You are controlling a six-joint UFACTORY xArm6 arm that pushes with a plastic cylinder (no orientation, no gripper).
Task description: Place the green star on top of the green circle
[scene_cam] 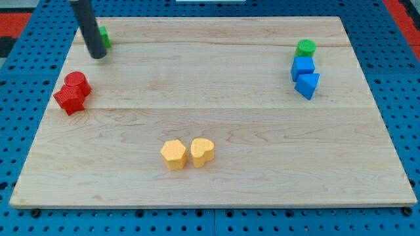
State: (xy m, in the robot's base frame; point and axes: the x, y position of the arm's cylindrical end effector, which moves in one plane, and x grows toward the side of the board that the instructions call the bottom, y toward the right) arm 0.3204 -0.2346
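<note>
1. The pale wooden board shows fine lengthwise grain and plank seams, with a smooth, matt finish.
2. The dark straight rod looks like smooth matt plastic or rubber down to my tip.
3. The red, yellow, blue and green blocks have an even, matt, painted-looking surface.
4. The blue pegboard surface under the board is smooth, slightly glossy and perforated with holes.

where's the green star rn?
Top-left corner of the board: the green star sits mostly hidden behind my tip, above the two red blocks.
</note>
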